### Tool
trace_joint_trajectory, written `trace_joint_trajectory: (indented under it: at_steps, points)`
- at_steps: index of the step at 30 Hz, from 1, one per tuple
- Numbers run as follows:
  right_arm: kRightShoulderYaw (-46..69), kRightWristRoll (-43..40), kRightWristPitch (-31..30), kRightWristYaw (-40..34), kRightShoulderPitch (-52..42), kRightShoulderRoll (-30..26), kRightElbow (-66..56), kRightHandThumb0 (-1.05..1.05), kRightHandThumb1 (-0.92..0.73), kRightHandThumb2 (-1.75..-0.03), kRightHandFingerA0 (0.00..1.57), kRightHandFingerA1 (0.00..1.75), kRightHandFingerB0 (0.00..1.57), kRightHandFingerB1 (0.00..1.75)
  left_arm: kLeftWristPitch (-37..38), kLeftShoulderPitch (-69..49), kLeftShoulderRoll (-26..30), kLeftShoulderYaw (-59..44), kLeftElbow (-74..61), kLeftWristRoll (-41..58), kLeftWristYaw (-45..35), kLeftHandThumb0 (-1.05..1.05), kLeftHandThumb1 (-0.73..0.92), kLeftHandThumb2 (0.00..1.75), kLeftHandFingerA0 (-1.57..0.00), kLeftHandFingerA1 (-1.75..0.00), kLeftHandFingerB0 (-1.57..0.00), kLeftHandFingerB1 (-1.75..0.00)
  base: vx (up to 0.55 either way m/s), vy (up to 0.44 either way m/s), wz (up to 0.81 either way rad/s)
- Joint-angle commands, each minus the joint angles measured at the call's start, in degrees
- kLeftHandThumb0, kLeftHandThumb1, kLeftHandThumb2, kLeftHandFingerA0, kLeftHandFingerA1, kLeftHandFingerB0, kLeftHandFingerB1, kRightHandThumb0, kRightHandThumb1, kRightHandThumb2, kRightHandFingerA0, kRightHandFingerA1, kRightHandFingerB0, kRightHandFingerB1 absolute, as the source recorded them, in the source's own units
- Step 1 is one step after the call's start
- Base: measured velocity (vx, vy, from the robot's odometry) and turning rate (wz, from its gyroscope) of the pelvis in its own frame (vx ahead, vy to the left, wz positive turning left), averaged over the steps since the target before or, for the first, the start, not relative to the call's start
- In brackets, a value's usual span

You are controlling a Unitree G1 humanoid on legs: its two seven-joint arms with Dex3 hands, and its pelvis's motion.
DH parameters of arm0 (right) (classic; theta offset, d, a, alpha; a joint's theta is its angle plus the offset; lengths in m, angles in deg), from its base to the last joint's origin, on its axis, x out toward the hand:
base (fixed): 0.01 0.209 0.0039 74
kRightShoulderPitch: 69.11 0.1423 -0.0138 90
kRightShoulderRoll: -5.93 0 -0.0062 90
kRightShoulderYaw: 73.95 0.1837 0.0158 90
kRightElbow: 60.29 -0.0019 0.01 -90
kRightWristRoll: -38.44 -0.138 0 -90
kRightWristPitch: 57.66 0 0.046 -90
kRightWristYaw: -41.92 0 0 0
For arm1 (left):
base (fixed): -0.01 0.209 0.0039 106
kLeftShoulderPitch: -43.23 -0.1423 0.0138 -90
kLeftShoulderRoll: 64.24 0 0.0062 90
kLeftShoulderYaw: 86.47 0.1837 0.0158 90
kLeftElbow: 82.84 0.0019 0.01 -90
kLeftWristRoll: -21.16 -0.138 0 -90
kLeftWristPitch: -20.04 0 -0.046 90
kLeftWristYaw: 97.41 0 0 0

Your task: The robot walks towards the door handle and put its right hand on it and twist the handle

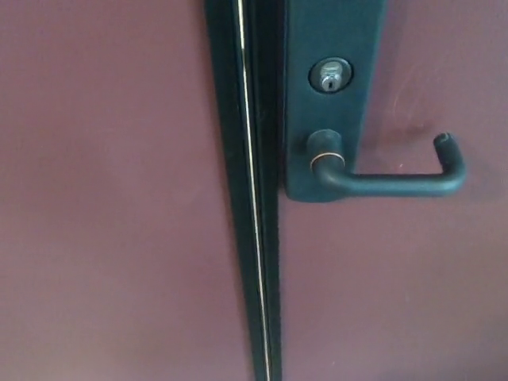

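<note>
Neither hand shows; door handle juts rightward from dark plate.

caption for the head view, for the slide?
Close head view of a dark lever door handle below a keyhole on a maroon door; no robot hand in view.

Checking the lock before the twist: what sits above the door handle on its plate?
Above the door handle, on the same dark plate, sits a round keyhole cylinder. The plate runs past the picture's top edge, so anything higher is unseen. No robot hand shows.
</note>
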Motion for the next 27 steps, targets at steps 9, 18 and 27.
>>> trace_joint_trajectory:
  at_steps: [9,18,27]
  points:
    - [0.25,-0.37,-0.38,0.34,-0.3,0.3,0.08,-0.31,-0.67,-0.6,0.69,0.5,0.54,0.41,0.2,-0.09,0.46,0.36,-0.07,-0.77,0.13,-0.32,0.6,0.58,-0.65,-0.46,-0.53,-0.41,0.01,0.206,0.06]
    - [0.09,-0.04,-0.73,0.5,-0.03,0.44,0.15,-0.31,-0.67,-0.61,0.7,0.51,0.54,0.42,0.3,-0.14,0.75,0.41,0.05,-0.81,-0.12,-0.32,0.6,0.58,-0.65,-0.46,-0.53,-0.41,0.0,-0.003,0.01]
    - [0.15,-0.24,-0.75,0.55,0.1,0.64,0.18,-0.31,-0.68,-0.6,0.68,0.48,0.55,0.41,0.39,-0.29,0.7,0.23,-0.04,-0.67,-0.29,-0.32,0.6,0.58,-0.65,-0.46,-0.52,-0.4,0.04,-0.224,-0.09]
